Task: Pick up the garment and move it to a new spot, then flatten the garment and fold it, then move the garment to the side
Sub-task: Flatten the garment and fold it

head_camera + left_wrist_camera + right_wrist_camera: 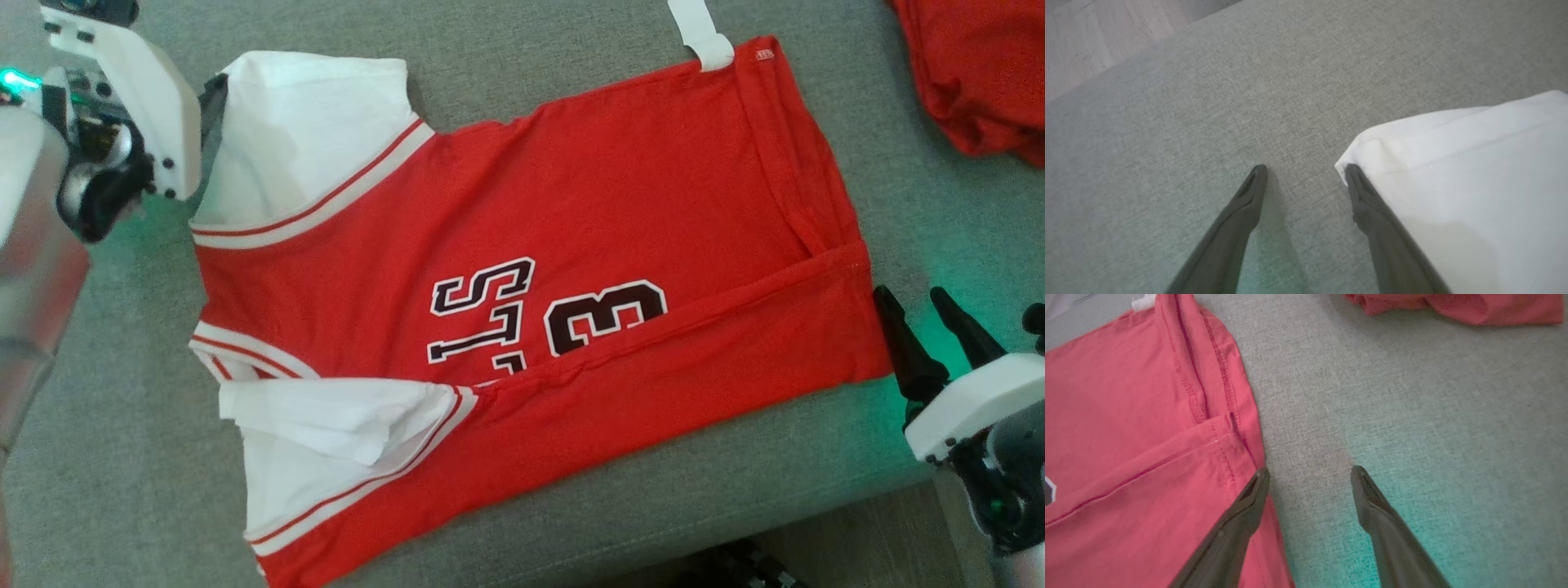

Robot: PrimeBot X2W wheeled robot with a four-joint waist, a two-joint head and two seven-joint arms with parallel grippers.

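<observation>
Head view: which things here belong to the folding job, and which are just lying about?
Job:
red jersey, near long side already folded over
left gripper, open beside a white sleeve
right gripper, open at the hem corner

Lying about:
crumpled red cloth, far right
white strip at the jersey's far edge
</observation>
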